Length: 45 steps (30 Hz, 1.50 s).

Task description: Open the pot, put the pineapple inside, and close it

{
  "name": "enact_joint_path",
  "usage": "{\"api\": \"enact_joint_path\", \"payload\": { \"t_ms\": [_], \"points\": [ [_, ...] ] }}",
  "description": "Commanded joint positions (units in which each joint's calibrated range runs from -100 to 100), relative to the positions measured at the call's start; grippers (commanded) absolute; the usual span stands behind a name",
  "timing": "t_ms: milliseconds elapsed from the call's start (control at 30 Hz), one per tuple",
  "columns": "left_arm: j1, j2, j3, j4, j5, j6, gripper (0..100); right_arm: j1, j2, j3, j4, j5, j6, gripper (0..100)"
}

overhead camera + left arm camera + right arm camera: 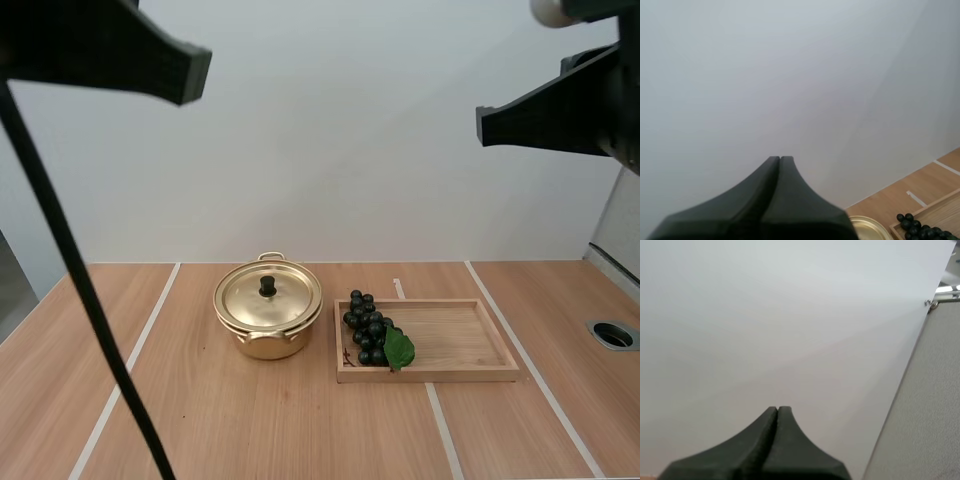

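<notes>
The left gripper (780, 159) has its fingers pressed together into one dark wedge and holds nothing. It hangs high above the table's (250, 420) left side, well clear of everything on it. The right gripper (778, 409) is the same, fingers together and empty, held high over the right side.

The pot (267, 335) stands near the table's middle, toward the back wall. Its lid (270, 300) is on and sits level, with the black knob (267, 286) upright at its centre. One handle shows at the back rim.

Just to the pot's right lies the tray (460, 345), long side across the table. Its left edge is close to the pot, but whether the two touch I cannot tell. The fruit on hand is a bunch of grapes (366, 325), which lies in the tray's left end against the left wall. Its leaf (399, 348) points toward the front wall. The tray's right two-thirds are bare wood.

Open tabletop runs wide to the left of the pot and across the whole front. To the right of the tray there is a narrower strip, ending at a round hole (613, 334) near the table's right edge. White lines (140, 340) run front to back across the wood. Above the pot and the tray the space is free up to both grippers.
</notes>
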Motion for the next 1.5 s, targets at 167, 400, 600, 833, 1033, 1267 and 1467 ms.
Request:
{"api": "enact_joint_path", "payload": {
  "t_ms": [167,400,600,833,1033,1267,1467],
  "points": [
    [1.90,-12.4,13.6,0.7,-10.2,-0.4,0,-0.2,-9.4,1.4,2.7,-0.2,-0.7,0],
    [1.96,-20.1,30.5,0.8,-31.2,-0.2,0,-0.2,-12.2,12.1,2.8,-7.0,-1.6,0],
    [2.24,-20.3,42.9,3.4,-43.8,-0.2,0,-0.2,-12.2,21.0,3.7,-15.8,-1.6,0],
    [2.24,-23.6,54.8,3.6,-50.8,0.3,0,1.6,-14.2,31.1,3.7,-18.0,-1.7,0],
    [2.24,-24.9,65.2,3.6,-57.3,5.4,0,2.3,-16.9,38.2,3.5,-17.4,-1.7,0],
    [2.24,-24.9,72.1,3.6,-55.2,5.4,0,2.3,-16.9,44.0,2.2,-15.1,-1.7,0],
    [2.24,-24.9,72.1,3.6,-43.7,5.3,0,2.1,-16.9,48.3,2.2,-12.5,-1.7,0]
  ]
}}
